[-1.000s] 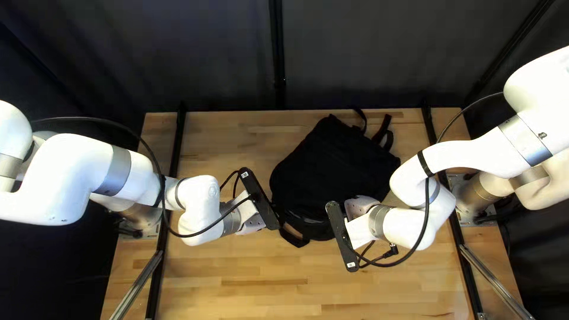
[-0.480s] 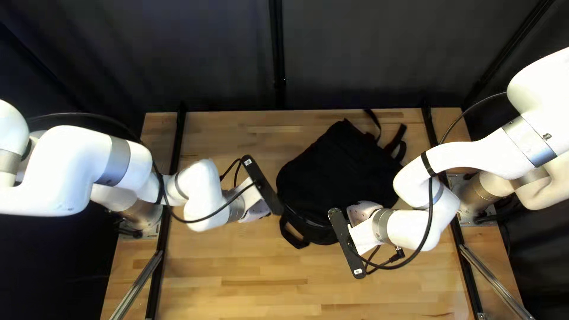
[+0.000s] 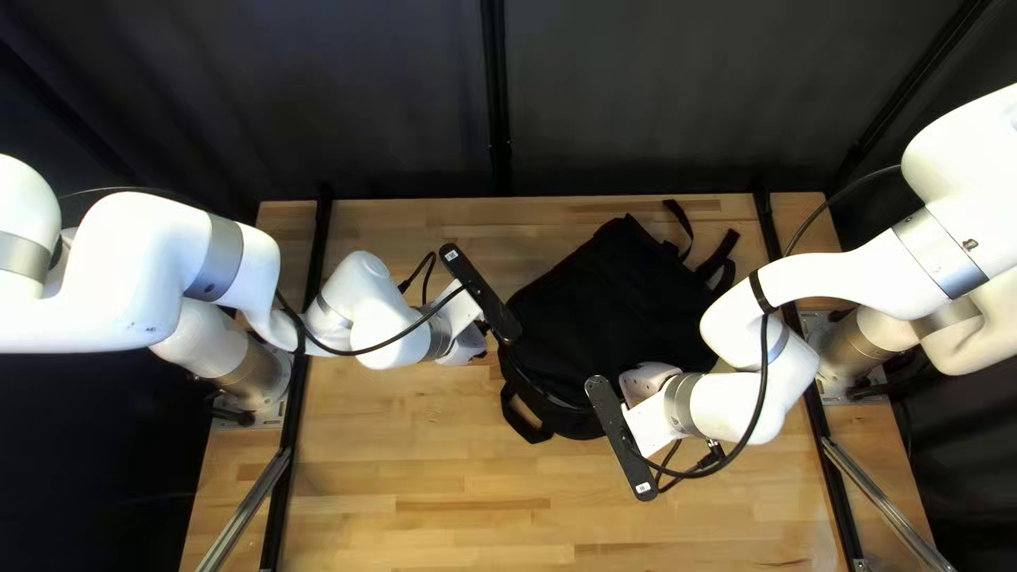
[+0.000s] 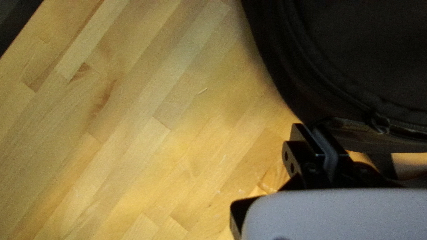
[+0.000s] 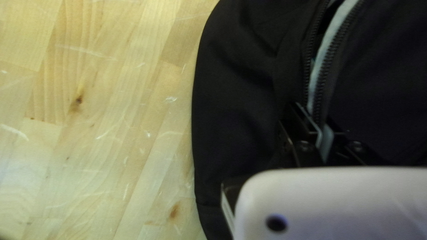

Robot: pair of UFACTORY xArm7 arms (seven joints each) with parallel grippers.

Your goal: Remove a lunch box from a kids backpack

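On a black backpack, the zipper pull lies ahead of the nearer left gripper, clamped on it; the right gripper pinches cloth beside the open zipper.

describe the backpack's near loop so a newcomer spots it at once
In the top left view, a black backpack lies on the wooden table. The loop juts from its lower-left edge, away from the straps at its upper right.
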